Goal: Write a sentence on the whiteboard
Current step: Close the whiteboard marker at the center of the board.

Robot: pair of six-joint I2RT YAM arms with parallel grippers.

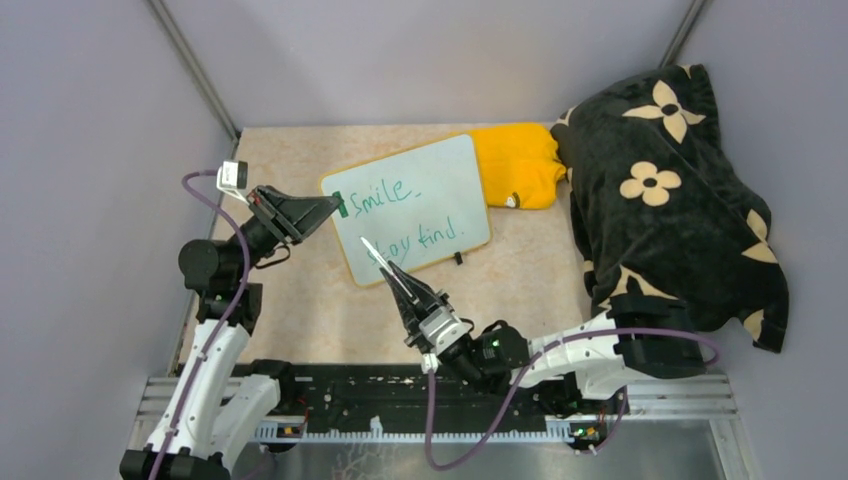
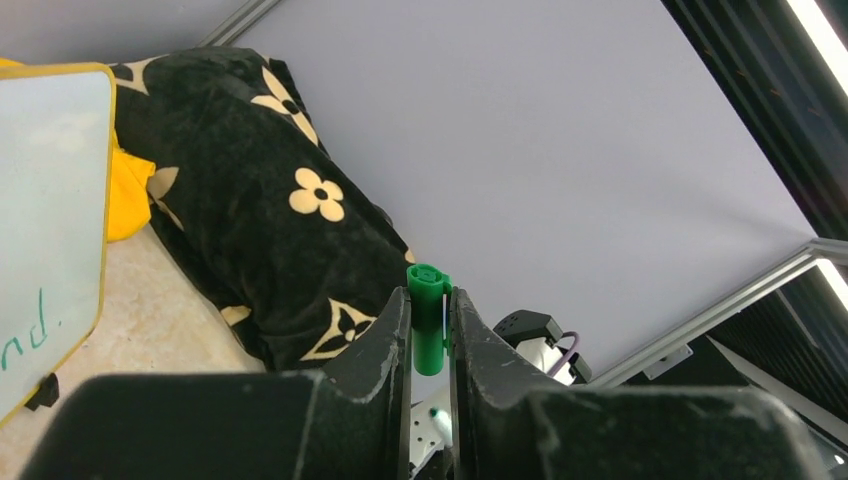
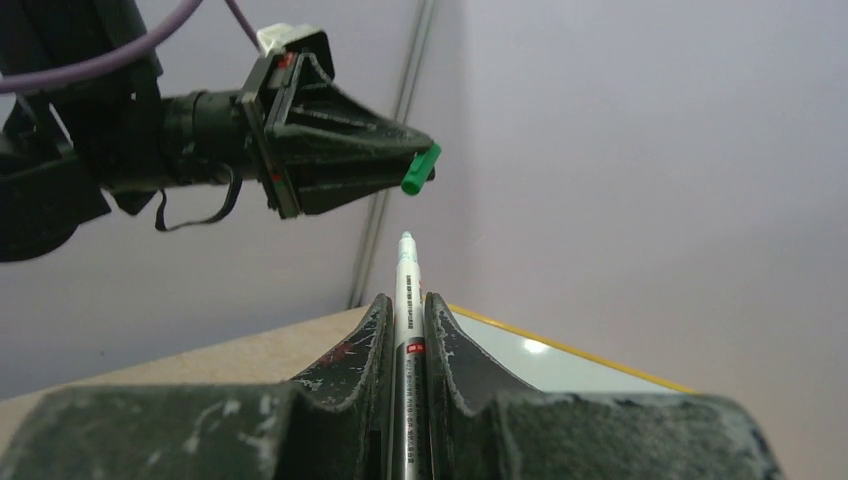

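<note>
Beige mottled table [image 1: 300, 290] fills the floor of a grey-walled booth. At its right side lies a large rumpled black blanket [image 1: 680, 200] with cream flower shapes. The whiteboard [image 1: 440, 165] lies flat near the middle of the table, turned at a slant, its yellow rim showing. A folded yellow cloth [image 1: 520, 160] sits at the board's far right corner, touching it and tucked against the blanket. On the board the sentence [image 1: 385, 196] is written in green in two lines, "Smile" above "stay find".

The left gripper [image 1: 335, 206] hovers at the board's left edge, its fingers pinched narrow on a small green marker cap [image 2: 428, 320], which lies roughly level between the fingers. The right gripper [image 1: 388, 268] reaches over the board's near edge, by the start of the lower line, jaws clamped on a slim white marker [image 3: 406, 300]. The marker's tip points up and away from the gripper, in the air below the cap.
</note>
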